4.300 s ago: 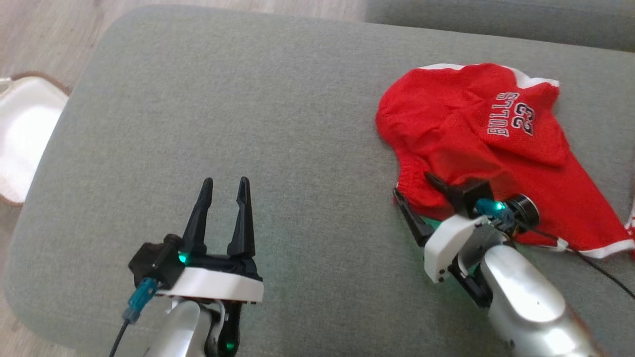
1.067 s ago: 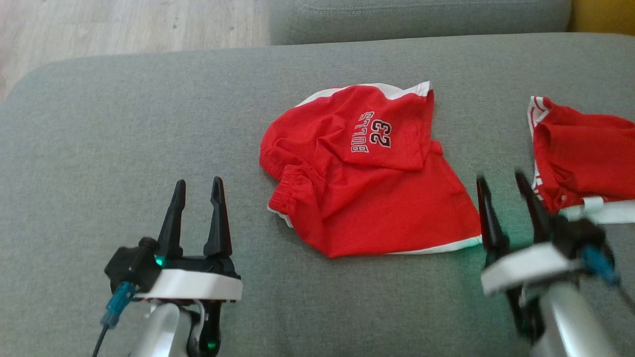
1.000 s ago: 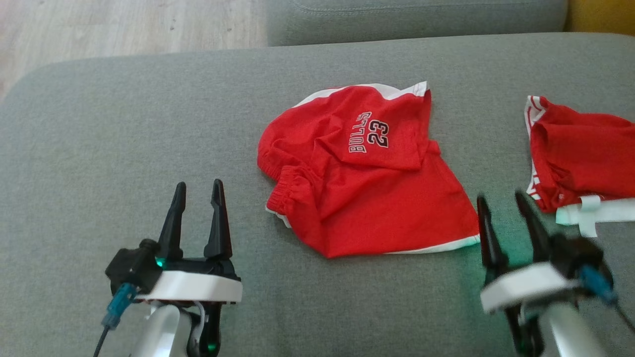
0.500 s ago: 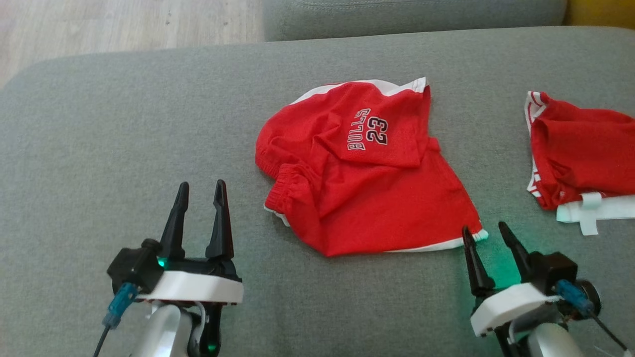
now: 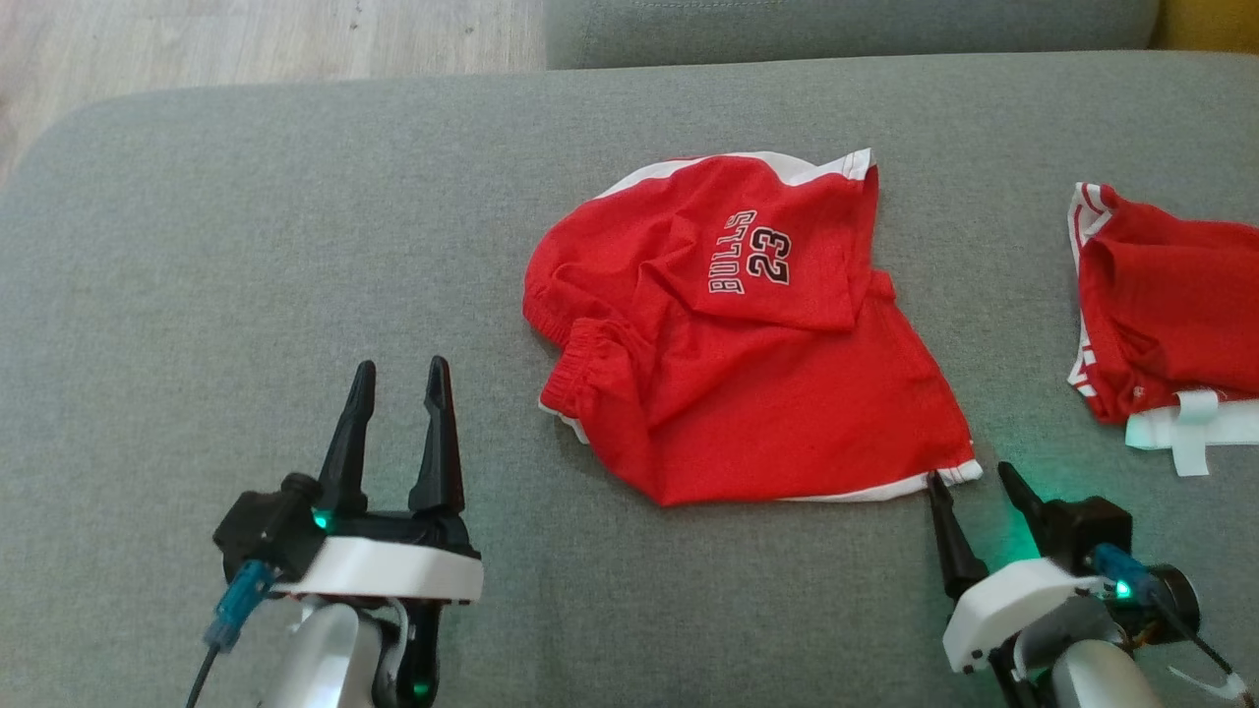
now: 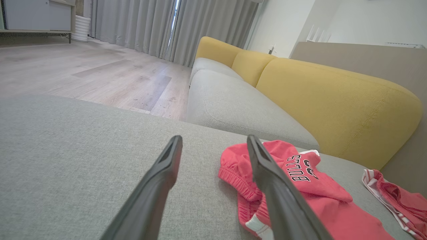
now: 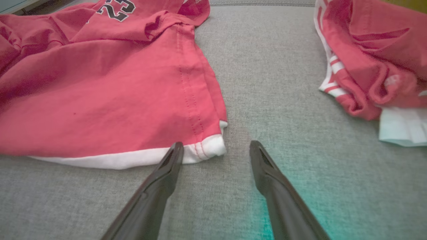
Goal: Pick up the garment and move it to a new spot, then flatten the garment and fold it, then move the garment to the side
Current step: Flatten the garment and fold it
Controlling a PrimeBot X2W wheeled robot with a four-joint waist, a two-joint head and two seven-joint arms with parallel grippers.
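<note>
1. The red shorts (image 5: 748,344) are seen lying crumpled near the middle of the grey sofa cushion (image 5: 246,246). The waistband (image 5: 575,369) is turned toward the left side, and one leg is folded over so that the printed number faces up.
2. If the right hand (image 5: 970,474) were closed where it stands, only the white hem corner (image 7: 210,148) might be pinched, or nothing at all. A thin edge gripped so shallowly could slip out once lifted.
3. If both layers of the leg were caught together, the shorts would likely bunch rather than spread flat.
4. A second red garment (image 5: 1170,305) lies well apart to the right. It could be dragged along by a wide sweep of the right arm.
5. The cushion looks soft, so its cover could be snagged by fingertips pressed down hard.
6. The right hand is held low and tilted, fingers spread and empty. One fingertip is just beside the hem corner and the other is over bare cushion.
7. The left hand (image 5: 399,364) is held open and empty over bare cushion, fingers pointed away from the robot, apart from the waistband.
</note>
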